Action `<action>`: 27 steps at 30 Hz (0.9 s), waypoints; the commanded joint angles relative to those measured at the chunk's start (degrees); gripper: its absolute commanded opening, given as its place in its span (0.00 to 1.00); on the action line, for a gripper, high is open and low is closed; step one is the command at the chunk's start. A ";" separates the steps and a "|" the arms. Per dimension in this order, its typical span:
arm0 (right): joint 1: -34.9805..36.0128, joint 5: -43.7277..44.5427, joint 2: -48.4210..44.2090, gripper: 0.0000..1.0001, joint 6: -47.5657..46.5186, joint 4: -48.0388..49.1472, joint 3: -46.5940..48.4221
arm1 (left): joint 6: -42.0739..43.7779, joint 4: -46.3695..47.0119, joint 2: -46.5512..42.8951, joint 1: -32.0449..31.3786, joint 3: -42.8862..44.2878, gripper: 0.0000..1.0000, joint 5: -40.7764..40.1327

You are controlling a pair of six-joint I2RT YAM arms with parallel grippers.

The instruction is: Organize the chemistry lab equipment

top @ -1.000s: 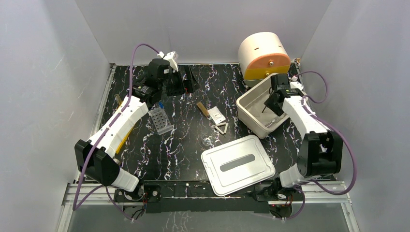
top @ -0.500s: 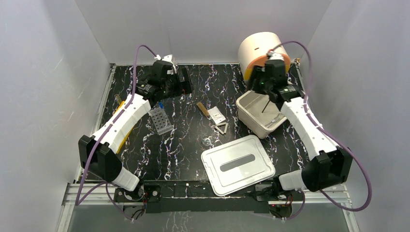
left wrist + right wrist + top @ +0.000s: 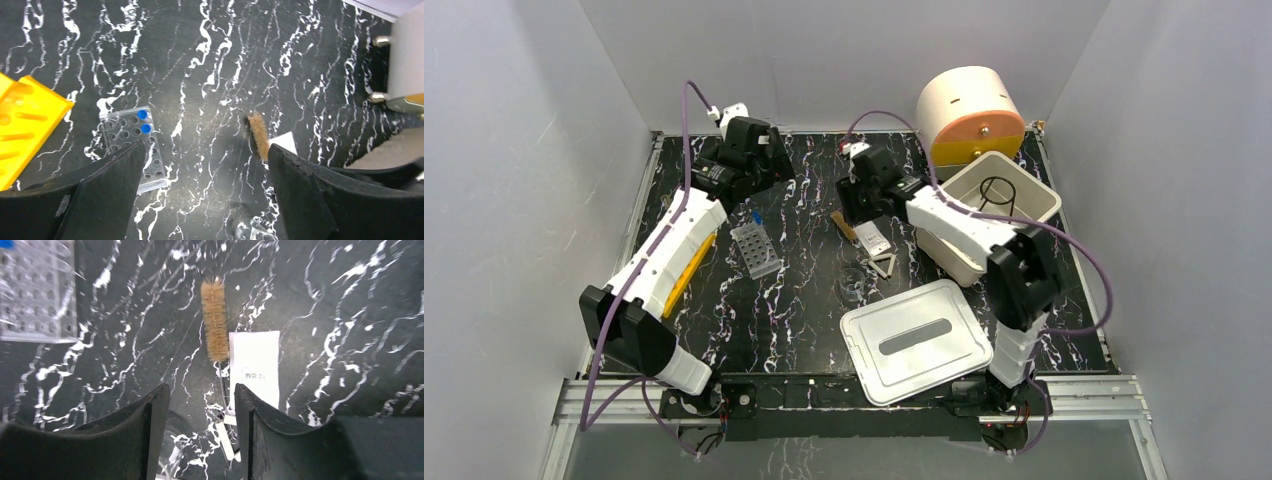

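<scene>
The right tool (image 3: 202, 390) is hovering half open and empty over the bristle brush (image 3: 215, 320), which is lying on the counter (image 3: 350, 300) beside a white card (image 3: 254, 367). The left tool (image 3: 205, 147) is gaping empty above the grey tube rack (image 3: 150, 160), which is holding two blue-capped clear tubes (image 3: 143, 115).

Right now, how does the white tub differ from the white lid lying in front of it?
The white tub is deep and open-topped; the lid is flat. The tub holds a black wire loop; the lid carries nothing and shows only a grey recessed slot in its middle. The tub sits toward the back right; the lid lies nearer the front. Both are white rounded rectangles.
</scene>
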 commanded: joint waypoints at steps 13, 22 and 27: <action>1.53 3.02 16.38 0.47 -0.95 -7.02 7.67 | -1.67 -3.64 -2.67 0.69 2.22 0.90 -8.98; 1.60 1.47 20.73 0.39 -2.92 -9.06 10.18 | -1.27 -3.15 -1.51 0.68 2.92 0.90 -7.36; 1.80 4.25 23.01 0.35 -4.55 -9.23 11.67 | -0.81 -3.00 -1.23 0.69 3.08 0.91 -7.15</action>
